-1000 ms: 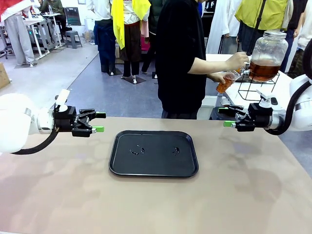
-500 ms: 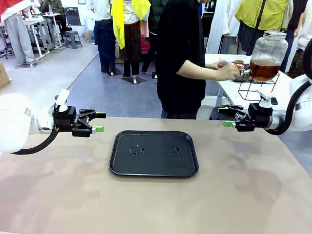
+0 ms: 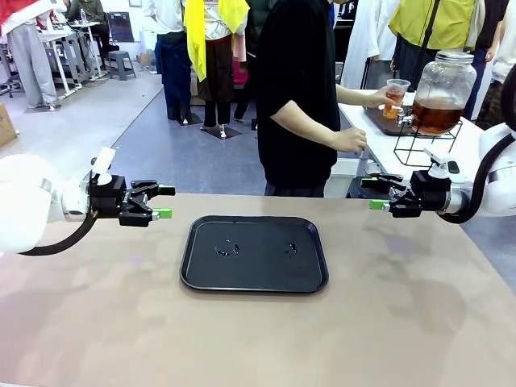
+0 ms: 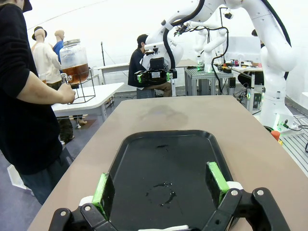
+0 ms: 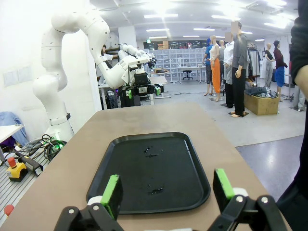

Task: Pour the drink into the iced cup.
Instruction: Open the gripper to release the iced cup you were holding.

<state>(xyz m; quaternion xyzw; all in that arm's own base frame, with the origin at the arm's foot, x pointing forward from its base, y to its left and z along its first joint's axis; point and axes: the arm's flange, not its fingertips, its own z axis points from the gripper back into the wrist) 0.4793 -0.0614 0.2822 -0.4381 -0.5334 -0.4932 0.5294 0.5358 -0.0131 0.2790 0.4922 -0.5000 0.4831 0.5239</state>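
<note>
clear glass jar (image 3: 442, 90) holds amber drink (image 3: 435, 117); glossy black tray (image 3: 254, 253); both fingers spread, empty.

1. No readable text, label, brand, number or sign in the front view or in either wrist view.
2. Glass jar (image 3: 442, 93) holding the drink: plain glass, no lettering seen.
3. Black tray (image 3: 254, 253) on the worktop: unmarked, wet spots but no print.
4. Clear cup (image 3: 395, 97) in the person's hand: no logo to be made out.
5. Far shelves and boxes in the right wrist view: too small and blurred to read.
</note>
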